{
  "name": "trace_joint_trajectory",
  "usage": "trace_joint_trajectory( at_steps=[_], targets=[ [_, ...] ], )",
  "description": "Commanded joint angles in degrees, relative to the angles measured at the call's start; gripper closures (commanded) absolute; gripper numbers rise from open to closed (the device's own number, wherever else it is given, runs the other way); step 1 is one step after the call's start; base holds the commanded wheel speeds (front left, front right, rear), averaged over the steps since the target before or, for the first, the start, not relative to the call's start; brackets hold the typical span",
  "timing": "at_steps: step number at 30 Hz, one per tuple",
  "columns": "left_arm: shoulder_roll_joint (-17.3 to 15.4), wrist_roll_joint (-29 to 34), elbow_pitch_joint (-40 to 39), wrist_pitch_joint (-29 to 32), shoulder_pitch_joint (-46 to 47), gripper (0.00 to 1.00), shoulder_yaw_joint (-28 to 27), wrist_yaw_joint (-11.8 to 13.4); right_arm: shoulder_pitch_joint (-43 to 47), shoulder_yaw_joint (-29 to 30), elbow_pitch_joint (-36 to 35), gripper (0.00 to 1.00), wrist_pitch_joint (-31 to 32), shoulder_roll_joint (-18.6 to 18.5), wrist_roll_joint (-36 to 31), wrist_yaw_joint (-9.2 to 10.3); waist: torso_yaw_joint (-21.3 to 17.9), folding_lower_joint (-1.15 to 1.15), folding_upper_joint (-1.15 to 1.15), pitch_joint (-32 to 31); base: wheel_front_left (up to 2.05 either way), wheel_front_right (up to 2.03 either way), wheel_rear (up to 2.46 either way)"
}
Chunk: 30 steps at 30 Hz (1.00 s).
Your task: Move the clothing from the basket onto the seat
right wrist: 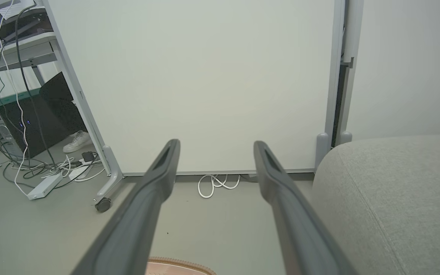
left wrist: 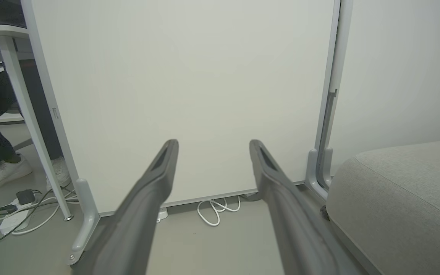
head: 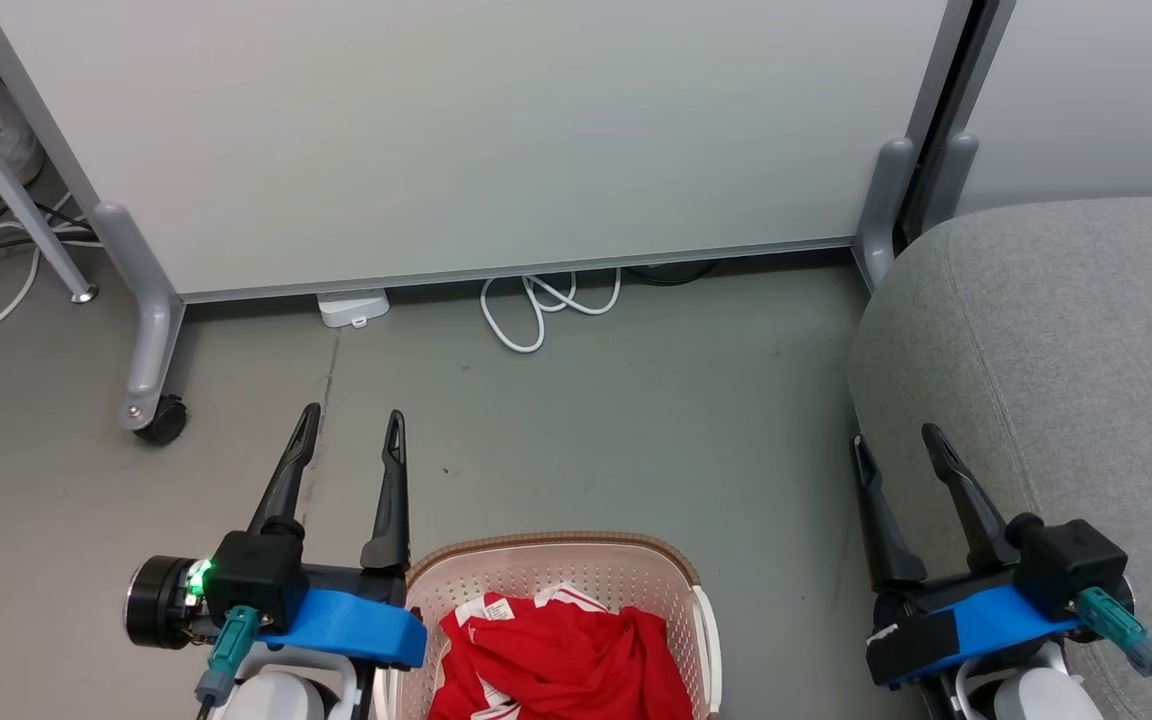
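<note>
The cream basket [head: 676,575] with a brown rim stands on the floor at the bottom middle of the head view. Red clothing [head: 561,655] with white trim lies crumpled inside it. The grey seat [head: 1066,350] fills the right side, and its rounded corner shows in both wrist views [left wrist: 403,191] [right wrist: 395,191]. My left gripper [head: 351,425] hangs open just left of the basket, fingers pointing level ahead and holding nothing [left wrist: 212,147]. My right gripper [head: 896,445] is open at the seat's left edge, empty too [right wrist: 216,147]. A sliver of the basket's rim [right wrist: 178,265] shows under it.
A pale partition panel [head: 456,140] on grey feet with a castor [head: 161,420] stands across the floor ahead. White cable loops [head: 546,305] and a small white box [head: 351,308] lie at its base. More cables, a desk leg and a person's white shoes [left wrist: 2,173] are at the left.
</note>
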State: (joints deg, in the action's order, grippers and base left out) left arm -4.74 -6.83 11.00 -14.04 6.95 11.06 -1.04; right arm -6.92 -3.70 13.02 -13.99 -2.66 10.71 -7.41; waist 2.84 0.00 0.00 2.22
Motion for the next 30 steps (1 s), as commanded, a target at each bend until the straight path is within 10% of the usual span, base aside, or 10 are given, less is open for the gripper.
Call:
trace_joint_trajectory(
  at_steps=[1, 30],
  targets=[
    [0.19, 0.94, 0.07, -0.44, 0.56, 0.0, -0.37, -0.23, -0.8, -0.23, -0.1, 0.0, -0.48, -0.36, -1.14, -0.13, 0.05, 0.0, 0.0, 0.02, 0.0, 0.0, 0.0],
    [1.74, 3.76, 1.45, -1.2, 0.42, 0.0, -3.0, -3.1, -0.95, -0.6, 0.36, 0.0, -1.27, -0.36, -3.12, -0.15, 0.34, 0.0, 0.0, 0.56, 0.0, 0.0, 0.0]
  ],
)
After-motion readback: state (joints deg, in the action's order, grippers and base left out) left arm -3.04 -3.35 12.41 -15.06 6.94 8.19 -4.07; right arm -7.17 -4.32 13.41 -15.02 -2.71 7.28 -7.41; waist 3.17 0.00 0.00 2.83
